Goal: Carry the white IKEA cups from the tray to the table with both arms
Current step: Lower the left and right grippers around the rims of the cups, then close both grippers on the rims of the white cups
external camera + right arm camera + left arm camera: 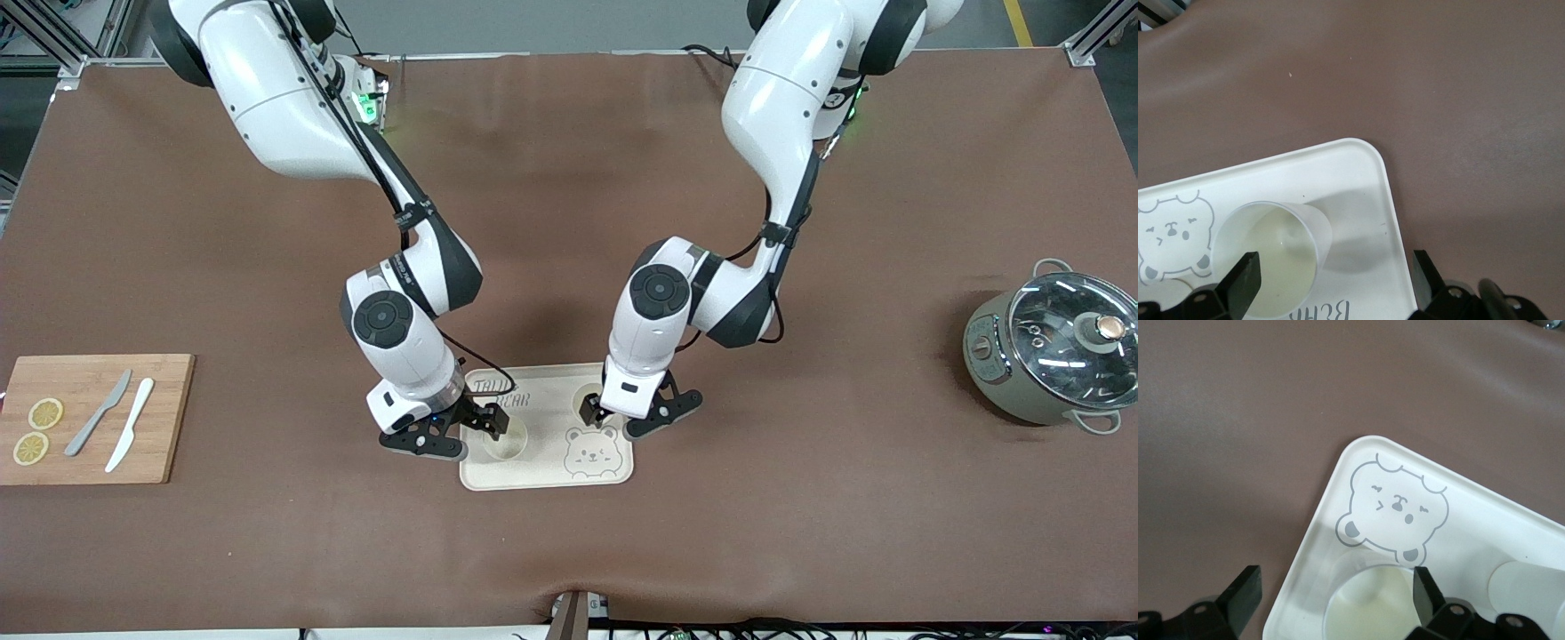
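Both white IKEA cups stand upright on the tray [613,471], low in the centre of the front frame; none has reached the bare counter [800,533] yet.

The right hand [462,431] is over the tray's end toward the right arm. Its fingers are spread wide and empty, both still above the first cup [504,440]. The right wrist view shows this cup [1275,253] between the finger pads. Judged purpose: a pinch on the cup wall.

The left hand [636,416] is over the second cup [589,397], which its body largely hides in the front frame. It too is fully open and holds nothing. In the left wrist view the cup [1368,603] sits between the spread fingers.

Surroundings: a wooden cutting board [164,418] at lower left of the front frame carries two knives [116,422] and lemon slices [37,431]. A lidded pot [1053,351] stands at the right edge. All are well apart from the tray and obstruct nothing. The only crowding is the two hands working over one small tray.
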